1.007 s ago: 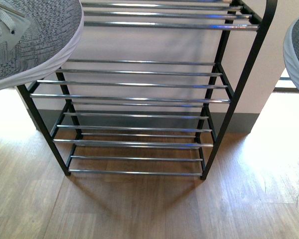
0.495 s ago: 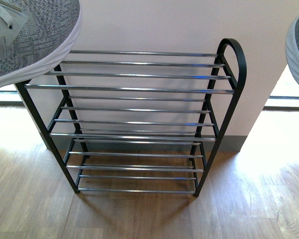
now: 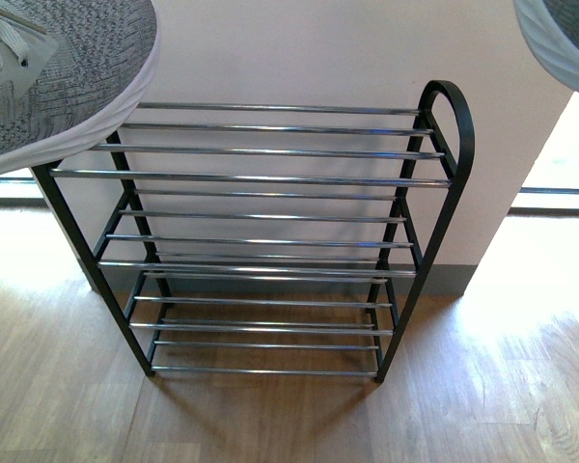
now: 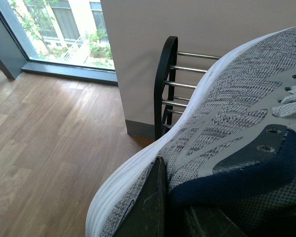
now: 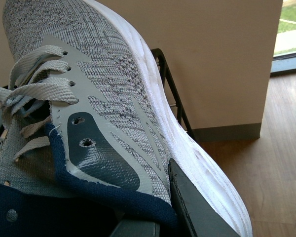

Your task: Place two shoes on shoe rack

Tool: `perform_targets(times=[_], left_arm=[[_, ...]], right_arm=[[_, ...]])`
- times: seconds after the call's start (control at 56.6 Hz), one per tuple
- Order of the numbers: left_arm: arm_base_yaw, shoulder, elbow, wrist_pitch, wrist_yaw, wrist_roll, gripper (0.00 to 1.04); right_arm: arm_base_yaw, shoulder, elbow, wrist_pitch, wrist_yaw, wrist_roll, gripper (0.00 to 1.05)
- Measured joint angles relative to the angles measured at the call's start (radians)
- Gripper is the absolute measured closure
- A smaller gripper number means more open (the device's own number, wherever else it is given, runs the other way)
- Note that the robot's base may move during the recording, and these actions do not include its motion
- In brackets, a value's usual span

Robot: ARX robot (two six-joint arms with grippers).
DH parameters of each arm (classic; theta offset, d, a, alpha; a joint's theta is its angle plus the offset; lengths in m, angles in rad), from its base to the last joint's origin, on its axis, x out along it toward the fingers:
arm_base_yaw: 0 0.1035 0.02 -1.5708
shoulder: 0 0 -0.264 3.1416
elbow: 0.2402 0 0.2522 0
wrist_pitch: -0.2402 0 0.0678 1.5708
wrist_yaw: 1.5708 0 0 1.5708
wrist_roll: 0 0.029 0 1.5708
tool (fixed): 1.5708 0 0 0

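A black-framed rack (image 3: 270, 178) with tiers of chrome rods stands on a wood floor (image 3: 270, 424) against a pale wall (image 3: 299, 48), seen from above in the front view.

The left sneaker (image 3: 58, 77), grey knit with a white sole, fills the upper left corner of that view. It is off the floor and overlaps the left end of the rack's top tier; whether it touches the rods cannot be told. Only a slice of the right sneaker (image 3: 560, 39) shows at the upper right, past the rack's right end and apart from it. Neither gripper appears in this view.

The left wrist view adds the grip. The left gripper (image 4: 172, 207) pinches the left sneaker (image 4: 227, 113) at its navy collar, with one dark finger (image 4: 150, 207) pressed against the outer side. Beyond the sole stand the rack's curved end loop (image 4: 166, 84) and a floor-level window (image 4: 59, 29) with greenery outside.

The right wrist view shows the right gripper (image 5: 158, 217) likewise clamped on the right sneaker (image 5: 113, 89) at the collar, a dark finger (image 5: 197, 207) lying along the white sole. The grey laces (image 5: 34, 89) and eyelets are plain here. A piece of the rack's black frame (image 5: 170, 84) shows behind the sole.
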Motion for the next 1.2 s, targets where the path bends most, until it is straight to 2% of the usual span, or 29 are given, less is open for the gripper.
perform_targets(times=[0.177,0.212,0.283,0.477,0.813,0.989,1.201], left_arm=[[0.0,0.0,0.0,0.0,0.002,0.0,1.03],[0.0,0.0,0.0,0.0,0.001,0.0,1.03],[0.0,0.0,0.0,0.0,0.0,0.0,1.03],[0.0,0.0,0.0,0.0,0.001,0.0,1.03],[0.0,0.0,0.0,0.0,0.0,0.0,1.03],[0.0,0.0,0.0,0.0,0.0,0.0,1.03],[0.0,0.0,0.0,0.0,0.0,0.0,1.03]], right_arm=[[0.198,0.109,0.185,-0.075,0.145,0.11,1.04],[0.271,0.171,0.265,-0.107,0.2,0.149,1.04],[0.349,0.258,0.362,-0.149,0.264,0.206,1.04],[0.451,0.464,0.521,-0.234,0.392,0.315,1.04],[0.516,0.692,0.679,-0.343,0.541,0.452,1.04],[0.516,0.755,0.729,-0.368,0.636,0.484,1.04],[0.492,0.818,0.781,-0.39,0.68,0.508,1.04]])
